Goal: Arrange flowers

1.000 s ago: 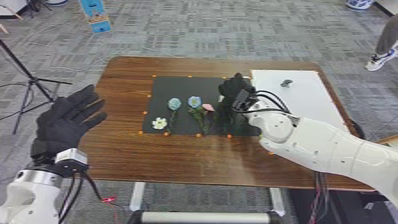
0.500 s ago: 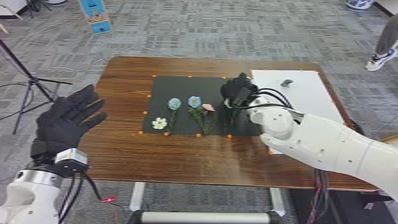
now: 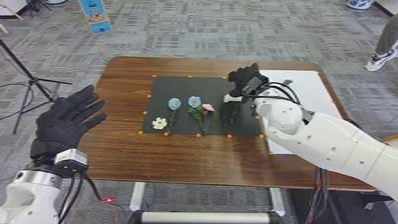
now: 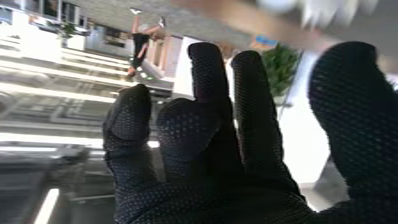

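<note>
1. Black-gloved fingers (image 4: 256,105) of the right hand (image 3: 248,81) are extended and released, with one slightly bent; the thumb (image 4: 342,95) stands apart.
2. A white flower (image 3: 233,98) lies just beside this hand, near the mat's right edge; contact cannot be determined.
3. Leftward from it on the mat (image 3: 178,87) lie a pink flower (image 3: 208,107), a blue flower (image 3: 195,101), a pale blue flower (image 3: 175,104) and a second white flower (image 3: 160,123), the last nearest the robot.
4. The white board (image 3: 309,92) adjoins the mat on the right and bears a small grey object (image 3: 287,82).
5. The left hand (image 3: 64,120), fingers released and spread, is beside the table's (image 3: 160,160) left edge.
</note>
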### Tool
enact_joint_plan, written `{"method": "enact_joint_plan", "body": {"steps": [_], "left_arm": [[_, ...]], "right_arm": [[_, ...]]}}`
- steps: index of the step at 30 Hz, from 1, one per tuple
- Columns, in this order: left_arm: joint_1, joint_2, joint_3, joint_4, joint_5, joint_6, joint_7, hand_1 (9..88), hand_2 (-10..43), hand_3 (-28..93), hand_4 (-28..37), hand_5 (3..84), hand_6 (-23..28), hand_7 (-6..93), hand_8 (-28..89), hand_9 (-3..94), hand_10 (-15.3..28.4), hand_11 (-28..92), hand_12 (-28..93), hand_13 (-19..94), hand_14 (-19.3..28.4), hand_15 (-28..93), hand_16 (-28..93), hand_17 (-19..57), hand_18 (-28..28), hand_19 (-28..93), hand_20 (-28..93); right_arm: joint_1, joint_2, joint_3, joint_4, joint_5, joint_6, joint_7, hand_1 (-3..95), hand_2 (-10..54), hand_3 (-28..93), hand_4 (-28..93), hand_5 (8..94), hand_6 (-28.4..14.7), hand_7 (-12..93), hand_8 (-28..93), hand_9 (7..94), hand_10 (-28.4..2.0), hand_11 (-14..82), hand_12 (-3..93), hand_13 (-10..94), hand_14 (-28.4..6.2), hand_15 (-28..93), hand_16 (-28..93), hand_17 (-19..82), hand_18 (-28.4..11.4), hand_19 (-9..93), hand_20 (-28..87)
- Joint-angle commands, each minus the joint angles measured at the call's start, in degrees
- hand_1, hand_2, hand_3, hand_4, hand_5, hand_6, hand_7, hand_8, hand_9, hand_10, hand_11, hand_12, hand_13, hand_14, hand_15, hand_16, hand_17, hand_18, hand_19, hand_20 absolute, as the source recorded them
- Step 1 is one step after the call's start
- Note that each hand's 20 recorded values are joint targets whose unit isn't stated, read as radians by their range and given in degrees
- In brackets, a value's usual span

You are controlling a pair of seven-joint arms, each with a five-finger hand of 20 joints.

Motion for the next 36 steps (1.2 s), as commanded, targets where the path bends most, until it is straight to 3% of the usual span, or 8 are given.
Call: {"method": "enact_joint_plan", "body": {"steps": [1, 5, 10, 15, 17, 20, 31, 36], "left_arm": [[0.5, -0.53, -0.19, -0.31, -0.26, -0.16, 0.19, 19.7, -4.4, 72, -28.3, 34.7, 4.1, 20.2, -9, 27.0, 11.6, 21, 18, 22, 13.4, 28, 3, -10.1, 22.1, 44, 12], [0.4, -0.59, -0.10, -0.22, -0.25, -0.11, 0.22, 19.7, -4.4, 72, -28.3, 34.6, 4.1, 20.2, -9, 27.0, 11.6, 21, 18, 22, 13.4, 28, 3, -10.1, 22.1, 44, 12], [0.7, -0.67, -0.35, -0.32, -0.24, 0.16, 0.18, 19.7, -4.5, 72, -28.3, 34.7, 4.1, 20.1, -9, 27.0, 11.6, 21, 18, 22, 13.4, 28, 3, -10.1, 22.1, 44, 12], [0.3, -0.63, 0.09, -0.19, -0.22, 0.09, 0.22, 19.7, -4.4, 72, -28.3, 34.6, 4.1, 20.1, -9, 27.0, 11.6, 21, 18, 22, 13.4, 28, 3, -10.1, 22.1, 44, 12], [0.2, -0.63, 0.25, -0.11, -0.18, -0.08, 0.19, 19.7, -4.5, 72, -28.3, 34.6, 4.1, 20.1, -9, 27.0, 11.7, 21, 18, 22, 13.4, 28, 3, -10.0, 22.0, 44, 12], [0.2, -0.63, 0.39, -0.12, -0.23, 0.05, 0.13, 19.7, -4.5, 72, -28.3, 34.6, 4.1, 20.1, -9, 27.0, 11.6, 21, 18, 22, 13.5, 28, 3, -10.1, 22.1, 44, 12], [-0.2, -0.43, 0.70, 0.23, -0.23, -0.39, -0.02, 19.7, -4.5, 72, -28.3, 34.7, 4.1, 20.1, -9, 27.1, 11.6, 21, 18, 22, 13.4, 28, 3, -10.1, 22.1, 44, 12], [0.3, -0.40, 0.45, 0.05, -0.29, -0.33, 0.08, 19.8, -4.4, 72, -28.3, 34.7, 4.1, 20.1, -9, 27.1, 11.6, 21, 18, 22, 13.4, 28, 3, -10.1, 22.1, 44, 12]], "right_arm": [[1.1, 5.1, 5.6, -3.0, 2.0, 0.3, 6.7, 26.6, -9.5, 79, -28, 47.5, -0.2, 21, -12, 53.7, -11.3, 18.8, 21.1, 59, -9.5, 85, 33, 25, -21.3, 77, 54], [-0.5, 5.3, 9.3, 0.6, 3.6, -7.1, 11.4, 28.2, -9.5, 79, -28, 40.0, -3.7, 17, -10, 45.2, -14.1, 15.8, 21.1, 56, -10.4, 85, 32, 24, -21.2, 77, 53], [-1.8, 5.7, 9.2, 5.1, 5.8, -8.1, 11.7, 29.9, -9.5, 78, -28, 25.3, -8.0, 10, -6, 28.8, -16.3, 10.7, 21.0, 52, -12.2, 87, 28, 23, -21.4, 76, 51], [-2.2, 3.6, 10.1, 10.6, 7.2, -10.6, 9.3, 29.6, -9.5, 79, -28, 21.8, -8.8, 8, -5, 26.0, -16.1, 7.7, 20.3, 51, -12.2, 87, 27, 22, -21.3, 76, 51], [-2.3, 3.7, 9.3, 11.4, 7.5, -11.1, 9.2, 28.9, -9.5, 81, -28, 22.8, -8.2, 8, -5, 25.3, -13.7, 7.7, 19.9, 51, -12.0, 88, 27, 23, -21.2, 76, 51], [-1.9, 2.9, 8.3, 14.2, 7.7, -10.0, 6.7, 27.1, -9.5, 85, -28, 25.9, -7.1, 12, -7, 26.5, -9.5, 9.3, 17.3, 53, -11.6, 88, 26, 23, -21.1, 77, 50], [0.0, 0.0, 7.2, 21.5, 11.5, -13.6, 1.1, 35.0, -9.5, 91, -25, 26.2, -5.6, 20, -9, 30.2, -6.9, 12.3, 13.1, 56, -10.5, 90, 28, 25, -20.4, 78, 49], [-0.1, 0.6, 5.8, 21.0, 10.6, -10.7, 1.5, 37.1, -9.5, 88, -28, 37.6, -2.2, 27, -13, 44.8, -8.2, 18.4, 14.3, 62, -8.9, 89, 29, 29, -20.3, 81, 49]]}}
